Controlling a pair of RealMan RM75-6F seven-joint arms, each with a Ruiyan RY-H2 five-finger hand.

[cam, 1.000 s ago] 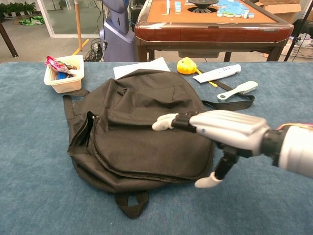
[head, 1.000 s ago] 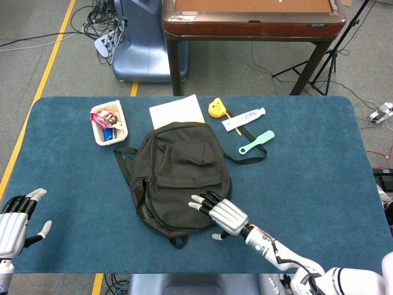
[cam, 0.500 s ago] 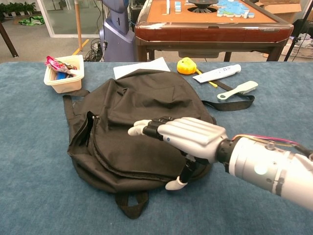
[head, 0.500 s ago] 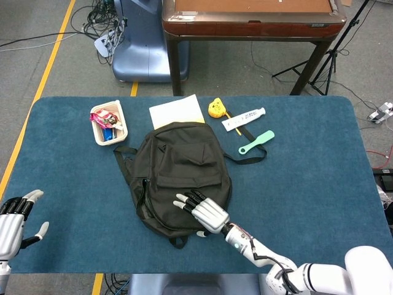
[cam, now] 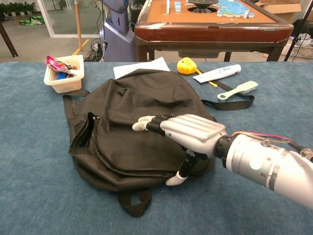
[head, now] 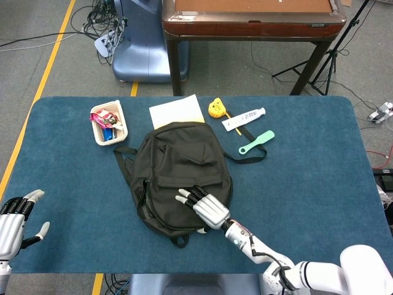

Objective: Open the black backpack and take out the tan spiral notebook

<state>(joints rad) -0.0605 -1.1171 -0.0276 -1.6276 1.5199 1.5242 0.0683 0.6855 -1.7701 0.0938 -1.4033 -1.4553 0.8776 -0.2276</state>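
Backpack lying flat, unzipped, black, wrinkled.
Right hand spread over its near part; left hand spread, empty, near-left.

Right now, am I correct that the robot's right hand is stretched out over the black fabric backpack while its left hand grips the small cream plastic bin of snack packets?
Not quite. The right hand is indeed stretched out over the black fabric backpack, but the left hand grips nothing: the head view shows it open near the table's near left edge, far from the small cream plastic bin of snack packets.
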